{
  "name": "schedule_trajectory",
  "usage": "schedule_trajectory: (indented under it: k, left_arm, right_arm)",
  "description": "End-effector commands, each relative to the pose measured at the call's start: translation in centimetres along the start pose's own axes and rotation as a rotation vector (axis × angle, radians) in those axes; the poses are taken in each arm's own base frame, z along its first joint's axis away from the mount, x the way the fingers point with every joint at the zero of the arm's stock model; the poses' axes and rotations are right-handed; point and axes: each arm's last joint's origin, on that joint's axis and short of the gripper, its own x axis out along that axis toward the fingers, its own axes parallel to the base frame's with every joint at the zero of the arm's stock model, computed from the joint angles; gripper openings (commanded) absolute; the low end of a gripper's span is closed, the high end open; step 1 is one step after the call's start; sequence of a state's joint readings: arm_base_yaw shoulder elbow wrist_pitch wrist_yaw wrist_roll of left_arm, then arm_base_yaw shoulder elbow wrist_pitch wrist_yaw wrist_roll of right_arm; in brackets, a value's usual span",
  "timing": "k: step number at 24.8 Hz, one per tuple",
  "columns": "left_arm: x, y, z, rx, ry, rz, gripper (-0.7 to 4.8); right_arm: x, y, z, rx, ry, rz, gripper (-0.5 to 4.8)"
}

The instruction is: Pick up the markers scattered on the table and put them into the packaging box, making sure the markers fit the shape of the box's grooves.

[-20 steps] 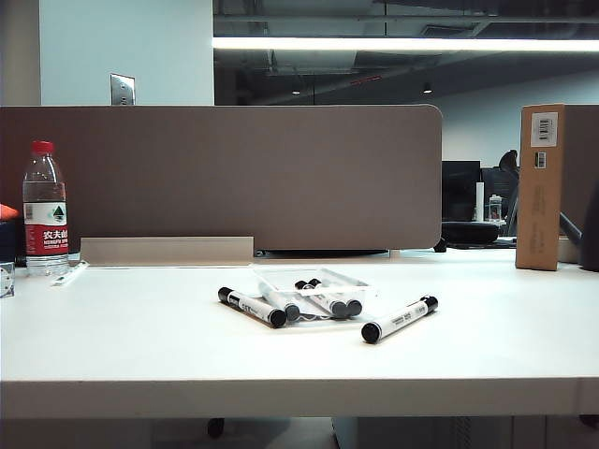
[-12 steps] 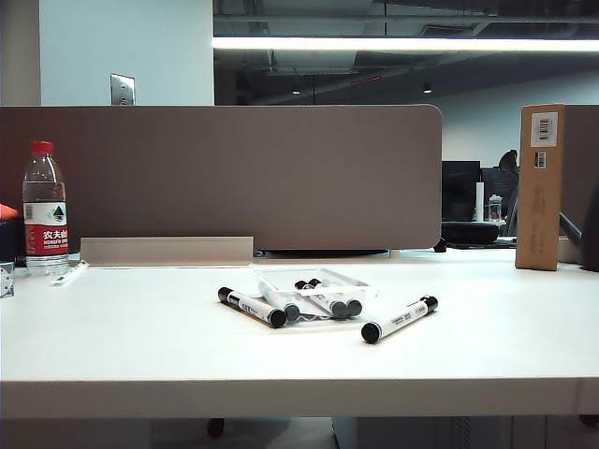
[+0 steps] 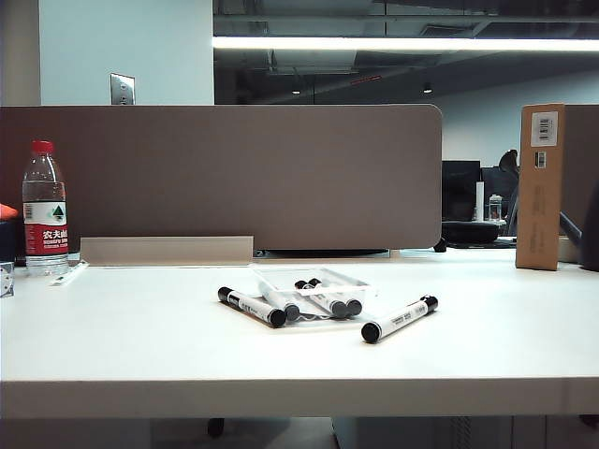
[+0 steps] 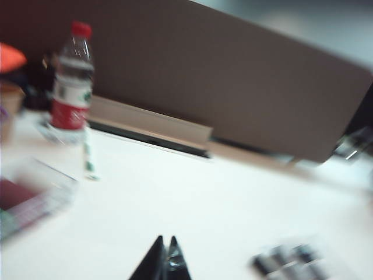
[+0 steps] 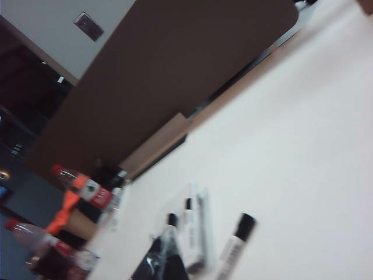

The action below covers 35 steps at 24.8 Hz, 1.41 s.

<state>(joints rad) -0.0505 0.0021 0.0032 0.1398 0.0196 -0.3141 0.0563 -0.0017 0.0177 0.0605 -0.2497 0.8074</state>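
Five markers (image 3: 253,307) at the exterior view's lower centre: three across the clear packaging box (image 3: 344,278), one touching its left side, one (image 3: 400,319) apart at right. One bottle (image 3: 44,210) at left. Left gripper (image 4: 165,255) and right gripper (image 5: 163,252) pressed together, away from them.

Surface: the table (image 3: 140,346), white; wide
Centre: the packaging box (image 3: 314,281); the markers (image 3: 398,319) in and beside it
Left: water bottle (image 3: 44,208)
Right: cardboard carton (image 3: 541,187), upright
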Motion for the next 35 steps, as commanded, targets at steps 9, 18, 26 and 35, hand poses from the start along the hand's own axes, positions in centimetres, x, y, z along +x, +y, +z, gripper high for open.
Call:
schedule_trajectory:
  k: [9,18,26,35]
  left_arm:
    - [-0.2,-1.0,1.2,-0.392,0.204,-0.103,-0.05]
    - [4.5,-2.4,4.1,-0.291,0.528,-0.196,-0.05]
    - [11.4,-3.5,4.1,-0.179,0.866,-0.177,-0.05]
    - [14.4,-3.7,2.0,-0.179,1.090,-0.138,-0.01]
  right_arm:
    - [1.4,2.8,3.0,0.051,0.171,-0.135,-0.06]
    - [11.2,3.1,4.2,-0.010,0.564,-0.244,-0.06]
    - [20.1,4.0,0.8,-0.048,0.901,-0.284,0.30]
    - [25.4,3.3,-2.0,-0.106,1.158,-0.468,2.18]
